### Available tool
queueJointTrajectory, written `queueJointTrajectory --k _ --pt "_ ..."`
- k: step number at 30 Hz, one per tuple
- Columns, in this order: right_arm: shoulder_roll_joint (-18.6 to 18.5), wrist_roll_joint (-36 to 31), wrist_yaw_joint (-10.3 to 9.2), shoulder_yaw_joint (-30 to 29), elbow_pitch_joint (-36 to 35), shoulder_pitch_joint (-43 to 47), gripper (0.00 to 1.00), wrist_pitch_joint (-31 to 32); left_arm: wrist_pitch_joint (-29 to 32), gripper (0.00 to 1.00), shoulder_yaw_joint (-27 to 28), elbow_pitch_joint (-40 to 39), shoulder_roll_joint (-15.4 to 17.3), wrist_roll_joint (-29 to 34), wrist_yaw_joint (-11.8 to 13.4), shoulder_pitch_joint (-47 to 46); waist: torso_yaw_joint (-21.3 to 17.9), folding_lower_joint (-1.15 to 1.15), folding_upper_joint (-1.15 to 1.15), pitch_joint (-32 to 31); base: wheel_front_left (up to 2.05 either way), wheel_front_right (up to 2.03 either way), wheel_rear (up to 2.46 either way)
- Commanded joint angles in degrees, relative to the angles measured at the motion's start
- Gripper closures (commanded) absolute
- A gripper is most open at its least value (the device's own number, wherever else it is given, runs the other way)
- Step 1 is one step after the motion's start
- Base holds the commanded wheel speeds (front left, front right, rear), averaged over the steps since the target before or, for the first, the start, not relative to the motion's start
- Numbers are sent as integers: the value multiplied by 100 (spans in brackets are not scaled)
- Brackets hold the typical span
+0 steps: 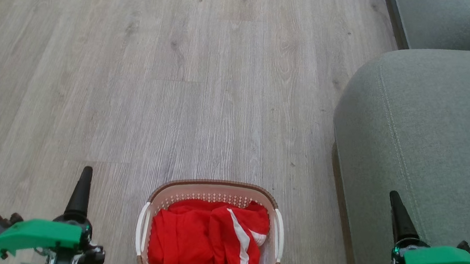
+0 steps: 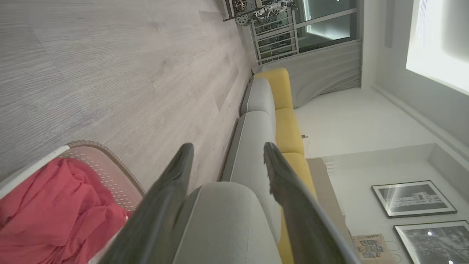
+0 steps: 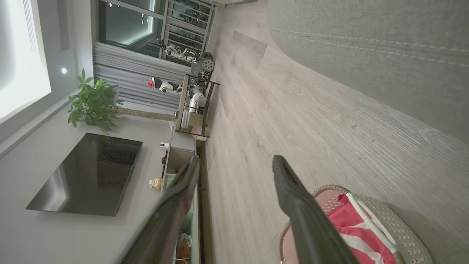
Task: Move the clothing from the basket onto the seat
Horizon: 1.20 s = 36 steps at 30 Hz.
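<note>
left pincer point(image 2: 228, 146) and right pincer point(image 3: 236, 159) are held apart and empty at the lower corners of the head view, flanking the basket point(image 1: 217, 185), judged ready for a reach | clothing point(image 1: 203, 241) is heaped inside, bottom centre | seat point(image 1: 434, 125) is seen bare at right | finger gaps are shown by the wrist views, hidden edge-on in the head view
</note>
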Motion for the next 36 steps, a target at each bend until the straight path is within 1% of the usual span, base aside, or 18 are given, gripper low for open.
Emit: queueJointTrajectory --k 1,17,36 --pt "-39 -145 0 65 -245 -262 0 -66 -78 0 14 -256 64 173 25 -155 1 0 0 -2 0 0 0" --pt "-43 -1466 0 321 -442 -222 0 -336 -346 0 -109 -492 75 1991 241 -4 27 0 0 -22 0 0 0" --pt "-48 -2806 -1 620 -488 -241 0 -657 -665 0 -324 -730 108 3576 530 180 41 0 0 -34 0 0 0"
